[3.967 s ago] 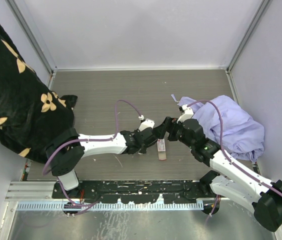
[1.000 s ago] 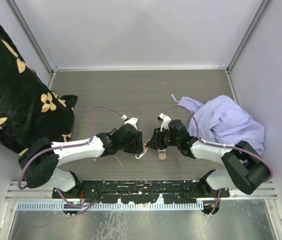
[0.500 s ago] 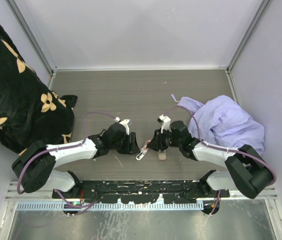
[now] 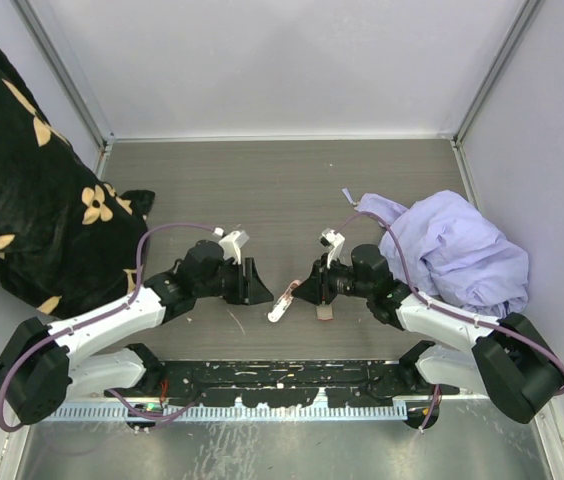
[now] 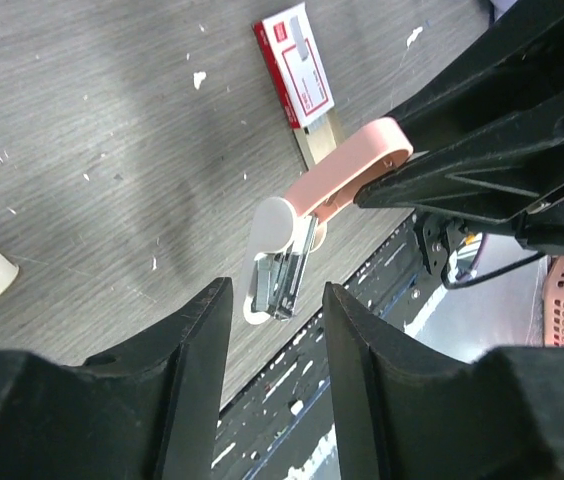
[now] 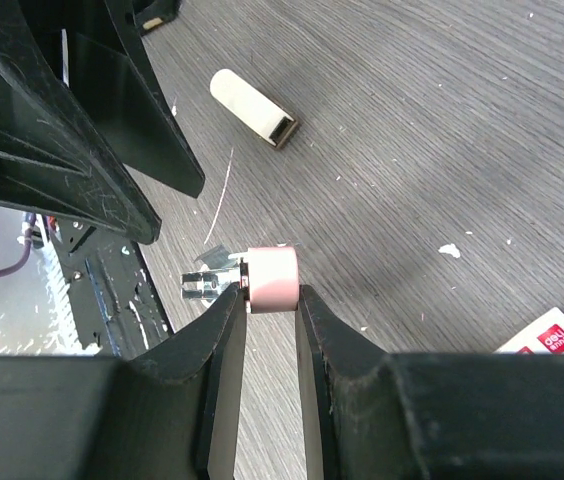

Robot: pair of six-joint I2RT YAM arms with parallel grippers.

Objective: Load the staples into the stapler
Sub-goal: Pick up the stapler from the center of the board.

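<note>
Two claws meet near the lower centre of the top view, above the grey wood-grain bench (image 4: 262,190). The right claw (image 6: 270,293) is clamped narrow on the stapler (image 5: 347,175), gripping its pink upper arm at the rear end. The stapler is hinged open. Its white lower part and metal staple channel hang down at an angle from the pink arm, clear of the bench surface.

The left claw (image 4: 251,282) stands just left of the stapler with its jaws apart and nothing gripped between them. In the left wrist view the stapler's metal end appears in the gap between the two fingers, and the top view shows the stapler apart from that claw.

The staples (image 5: 297,62), a red-and-white box with its tan tray partly slid out, lie flat on the bench at the top centre of the left wrist view, just beyond the stapler and untouched by either claw.

A cream rounded piece (image 6: 252,108) with a dark end lies on the bench in the upper middle of the right wrist view. A lilac cloth (image 4: 462,250) lies at the right, a black floral cloth (image 4: 32,200) at the left.
</note>
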